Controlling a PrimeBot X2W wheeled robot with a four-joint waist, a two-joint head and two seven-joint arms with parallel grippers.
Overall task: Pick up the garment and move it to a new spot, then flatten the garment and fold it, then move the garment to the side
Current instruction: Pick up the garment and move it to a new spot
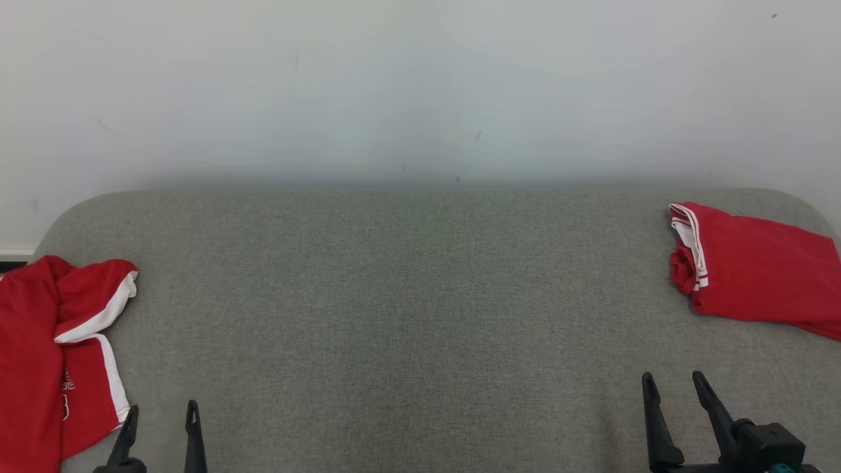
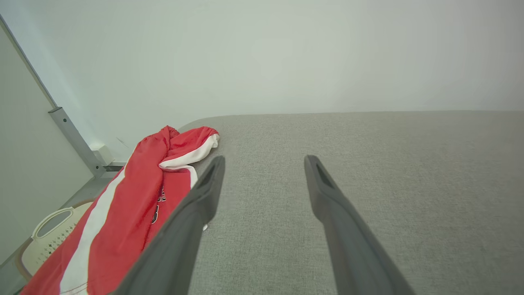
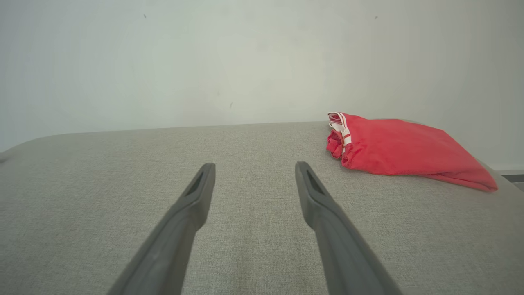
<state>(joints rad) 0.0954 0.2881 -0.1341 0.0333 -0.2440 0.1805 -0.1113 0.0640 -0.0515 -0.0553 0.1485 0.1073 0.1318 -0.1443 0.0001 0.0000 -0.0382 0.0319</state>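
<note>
**2 red garments at opposite ends, both claws spread and empty**

A grey padded table (image 1: 407, 295) runs across the head view below a pale wall (image 1: 420, 85).

The crumpled red garment (image 1: 39, 341) lies at the table's left end, bunched and twisted, with white bands along its hems. The left and bottom edges of the head view cut it off, so its full extent cannot be seen. In the left wrist view the same garment (image 2: 135, 196) trails over the table's near-left edge towards a cream basket (image 2: 49, 233) on the floor below. That basket is itself half hidden behind the cloth. Small white print on the red fabric is too folded and too small to read.

The folded red garment (image 1: 755, 276) sits flat at the far right corner, its white-trimmed edge facing the table's middle. Its right side runs out of the head view, while the right wrist view shows it (image 3: 397, 147) whole.

The left gripper (image 1: 161, 410) is at the lower left, its 2 fingers spread apart with nothing between them. Its outer finger stands just beside the crumpled garment's hem, but does not touch it. In its own wrist view (image 2: 265, 164) that finger covers part of the cloth.

The right gripper (image 1: 673, 381) is at the lower right, also spread wide and empty, well short of the folded garment. Bare grey cloth shows between its fingers in its wrist view (image 3: 254, 168). Both grippers' bodies are cut off by the bottom edge of the head view.
</note>
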